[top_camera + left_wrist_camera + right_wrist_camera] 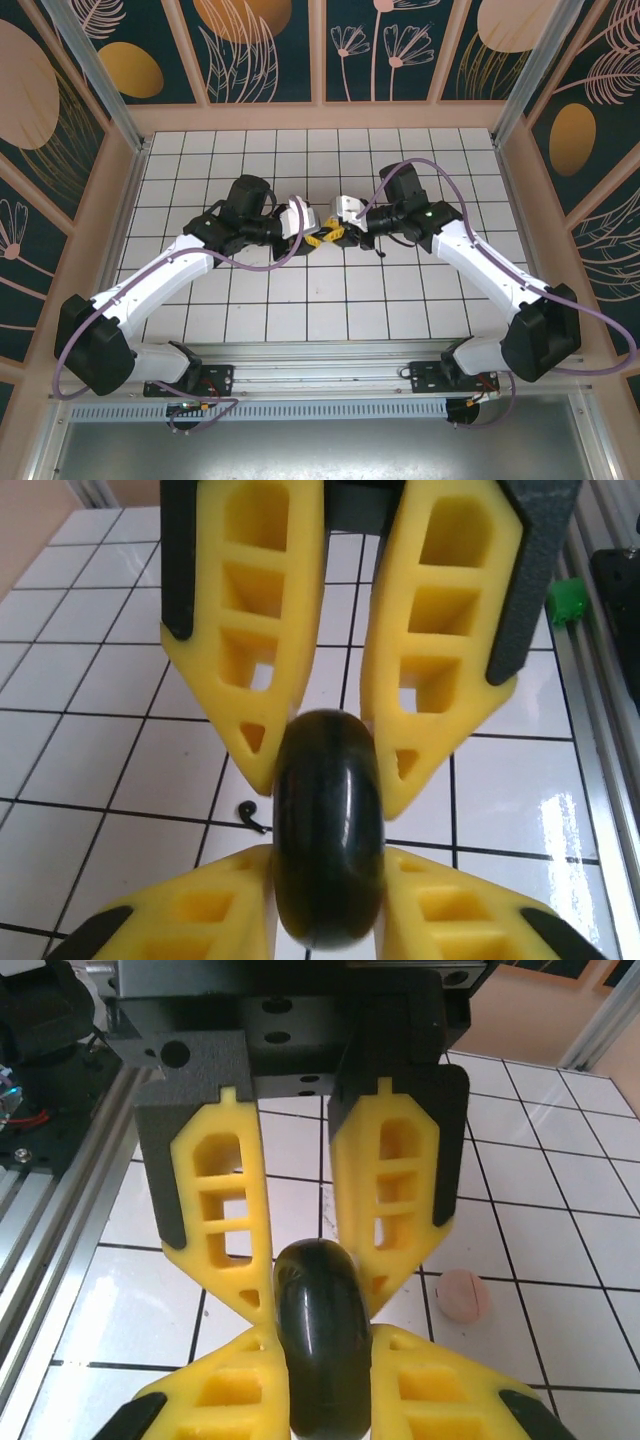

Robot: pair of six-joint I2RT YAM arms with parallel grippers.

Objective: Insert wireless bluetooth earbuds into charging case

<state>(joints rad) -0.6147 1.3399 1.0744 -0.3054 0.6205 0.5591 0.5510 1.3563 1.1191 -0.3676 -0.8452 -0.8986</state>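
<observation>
Over a white tiled table (300, 300), holds a shiny black rounded plastic charging case (328, 850) from above's 9 o'clock with the left gripper (330, 780) and from 3 o'clock with the right gripper (315, 1300), the right clenched on it, the left opening. In the right wrist view, at 3 o'clock of it and apart, on a tile: a small round pink disc (462, 1295).

Bright, even light from overhead. White table tiles (560, 820) throw glare at four o'clock in the left wrist view, eight o'clock in the right. The dark case (328, 830), near the lens, looks soft, faintly shiny.
</observation>
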